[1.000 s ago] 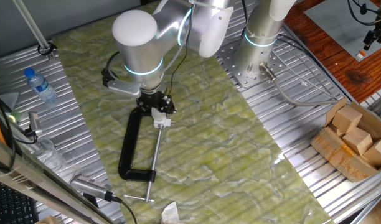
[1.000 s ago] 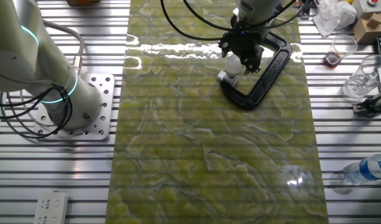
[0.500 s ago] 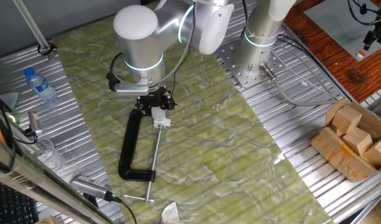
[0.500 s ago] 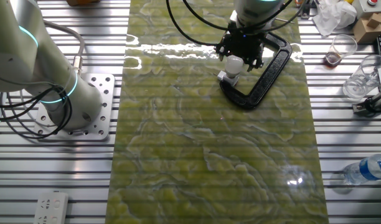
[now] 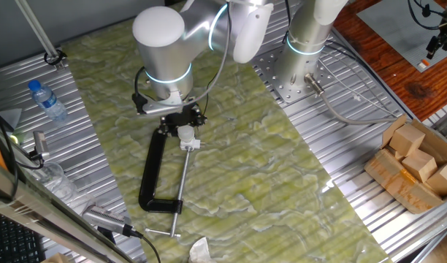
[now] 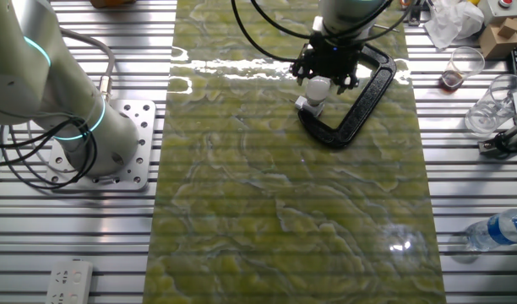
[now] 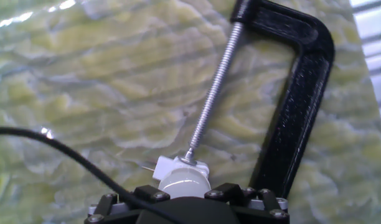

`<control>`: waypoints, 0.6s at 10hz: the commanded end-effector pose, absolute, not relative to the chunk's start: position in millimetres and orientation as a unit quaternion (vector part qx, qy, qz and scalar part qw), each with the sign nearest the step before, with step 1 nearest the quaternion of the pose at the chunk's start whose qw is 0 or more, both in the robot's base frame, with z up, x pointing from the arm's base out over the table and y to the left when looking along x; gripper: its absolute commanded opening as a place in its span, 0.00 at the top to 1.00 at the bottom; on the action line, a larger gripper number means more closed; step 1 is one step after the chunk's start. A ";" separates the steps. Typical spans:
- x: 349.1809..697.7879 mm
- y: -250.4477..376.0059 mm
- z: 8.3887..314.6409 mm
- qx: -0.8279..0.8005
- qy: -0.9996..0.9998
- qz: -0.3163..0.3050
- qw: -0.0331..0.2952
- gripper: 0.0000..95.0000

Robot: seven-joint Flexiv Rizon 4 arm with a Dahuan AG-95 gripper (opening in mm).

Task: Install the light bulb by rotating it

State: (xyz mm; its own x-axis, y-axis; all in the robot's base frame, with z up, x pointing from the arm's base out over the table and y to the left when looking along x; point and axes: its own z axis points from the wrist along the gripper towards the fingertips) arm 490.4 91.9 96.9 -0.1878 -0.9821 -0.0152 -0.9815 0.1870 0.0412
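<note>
The light bulb [image 7: 183, 182], pale and rounded, sits in a small white socket block [image 7: 170, 165] held at the tip of the screw [image 7: 212, 93] of a black C-clamp [image 7: 296, 112]. My gripper [image 7: 185, 193] comes down from above, and its black fingers [image 7: 153, 194] flank the bulb on both sides. In one fixed view the bulb [image 5: 185, 134] shows just under the gripper [image 5: 181, 121], with the clamp [image 5: 153, 172] lying flat on the green mat. The other fixed view shows the bulb [image 6: 319, 86] below the gripper [image 6: 326, 71].
A water bottle [image 5: 47, 100] lies at the left on the metal table. A box of wooden blocks [image 5: 417, 164] stands at the right. The robot base [image 5: 304, 51] is behind the mat. Cups and a bottle [image 6: 495, 230] line the other side.
The wrist has turned about its own axis over the bulb, its side bracket swinging round. The bulb, socket block and clamp stay where they were.
</note>
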 end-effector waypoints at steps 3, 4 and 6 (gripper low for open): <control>490.5 92.0 95.1 0.650 -0.759 -0.018 0.012 0.20; 491.1 93.0 92.6 0.652 -0.758 -0.018 0.013 0.20; 491.7 94.0 90.3 0.657 -0.754 -0.017 0.013 0.20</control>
